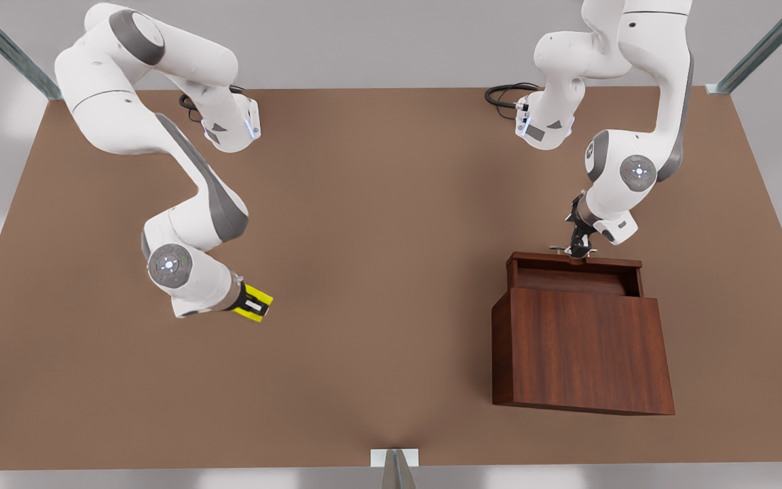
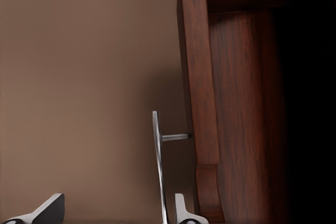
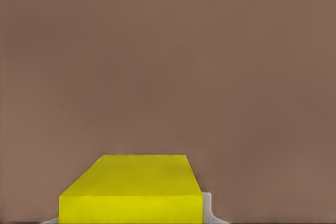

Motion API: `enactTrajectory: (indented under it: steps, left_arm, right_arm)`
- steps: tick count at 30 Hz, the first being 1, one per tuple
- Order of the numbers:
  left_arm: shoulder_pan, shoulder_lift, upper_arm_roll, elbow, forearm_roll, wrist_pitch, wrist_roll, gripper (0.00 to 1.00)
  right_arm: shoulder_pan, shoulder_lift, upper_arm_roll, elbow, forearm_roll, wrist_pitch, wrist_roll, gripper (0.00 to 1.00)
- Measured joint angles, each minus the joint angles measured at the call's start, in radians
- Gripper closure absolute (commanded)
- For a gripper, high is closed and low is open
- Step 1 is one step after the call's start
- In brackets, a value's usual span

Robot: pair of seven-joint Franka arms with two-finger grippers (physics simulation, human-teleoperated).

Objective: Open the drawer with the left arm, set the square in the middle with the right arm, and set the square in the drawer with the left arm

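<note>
Jaws of the right gripper (image 1: 255,303) are clamped on the yellow square (image 1: 253,302), one black finger on each side, at about 8 o'clock from the counter's (image 1: 377,272) centre in the front view. That gripper points toward 4 o'clock, and the square is carried tilted, turned the same way. In the right wrist view the square (image 3: 131,188) sits between the fingertips with bare counter beyond it; whether it touches the counter I cannot tell.

Over at 3 o'clock, the left gripper (image 1: 575,248) is down at the handle (image 1: 573,251) of the drawer (image 1: 574,273). The left wrist view shows its jaws spread wide, one fingertip (image 2: 185,213) just beside the silver bar (image 2: 158,166) and the other well off to the side, so they are not closed on it. The drawer is pulled partly out of the wooden cabinet (image 1: 582,353) toward 12 o'clock, its open top showing. The handle bar's long axis runs from 9 to 3 o'clock across the drawer front.
</note>
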Motion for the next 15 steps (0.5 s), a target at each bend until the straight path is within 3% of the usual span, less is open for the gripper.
enactTrajectory:
  steps: [6,13,15]
  left_arm:
    - [-0.001,-0.003,0.001,-0.015,0.0,-0.011,0.0,0.0]
    - [0.0,-0.024,0.001,-0.027,0.0,-0.037,0.001,0.0]
    - [0.0,-0.022,0.002,-0.019,0.0,-0.024,0.002,0.0]
  right_arm:
    - [0.235,0.058,-0.004,0.157,0.009,-0.047,0.016,0.55]
    - [0.568,0.233,-0.036,0.48,0.011,-0.17,0.31,0.55]
    - [0.669,0.276,-0.101,0.517,0.011,-0.169,0.335,0.55]
